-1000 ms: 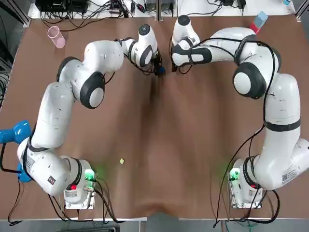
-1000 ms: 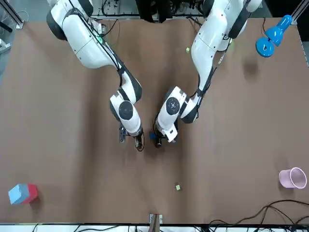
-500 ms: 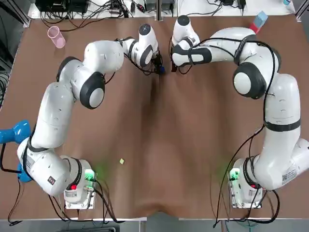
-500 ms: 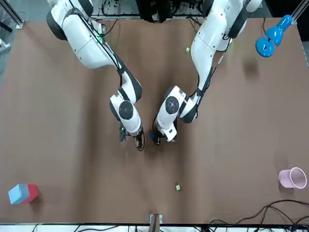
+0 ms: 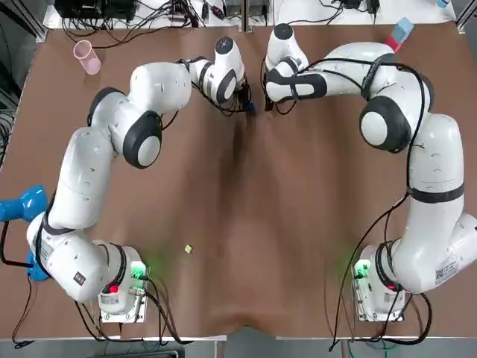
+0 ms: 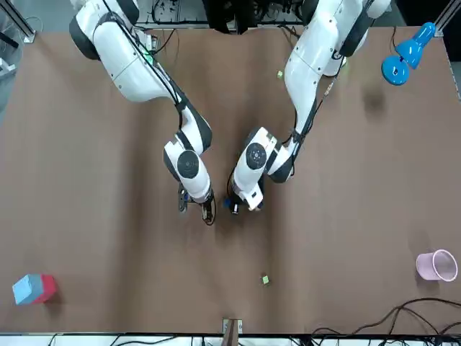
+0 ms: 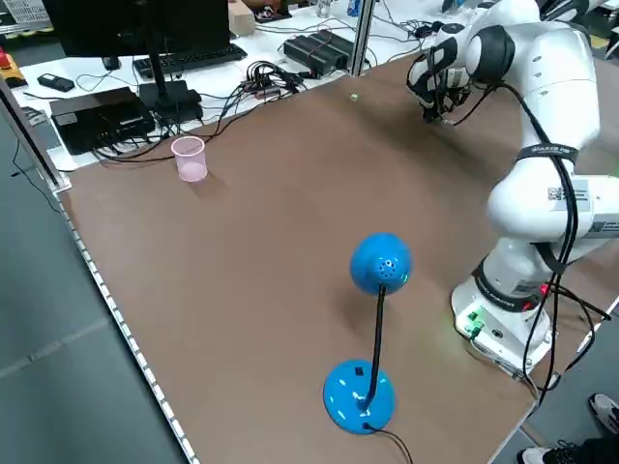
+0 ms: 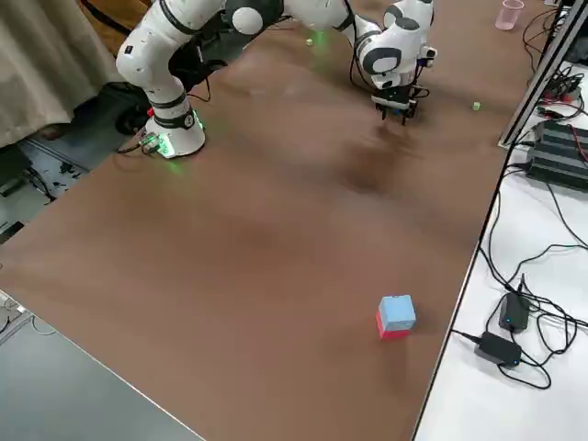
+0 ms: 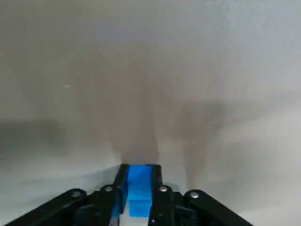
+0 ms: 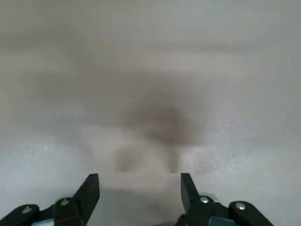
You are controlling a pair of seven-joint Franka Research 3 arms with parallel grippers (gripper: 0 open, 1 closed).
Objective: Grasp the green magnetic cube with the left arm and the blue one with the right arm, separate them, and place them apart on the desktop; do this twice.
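Observation:
A small blue cube (image 9: 139, 190) sits between the fingers of my left gripper (image 9: 139, 175), which is shut on it well above the brown tabletop. From above, this gripper (image 5: 247, 105) is at the far middle of the table, and the cube (image 6: 233, 207) shows at its tip in the front view. My right gripper (image 5: 270, 105) hangs close beside it, open, with only bare table between its fingers (image 10: 92, 184). One tiny green cube (image 5: 188, 248) lies near the left arm's base. Another green cube (image 6: 265, 279) lies by the far edge.
A pink cup (image 5: 87, 57) stands at the far left corner. A blue-and-red block (image 5: 399, 33) lies at the far right corner. A blue desk lamp (image 5: 21, 204) stands at the left edge. Cables and equipment lie beyond the far edge.
My left gripper has shifted very slightly with the blue cube held in it. The right gripper has stayed where it was, open.

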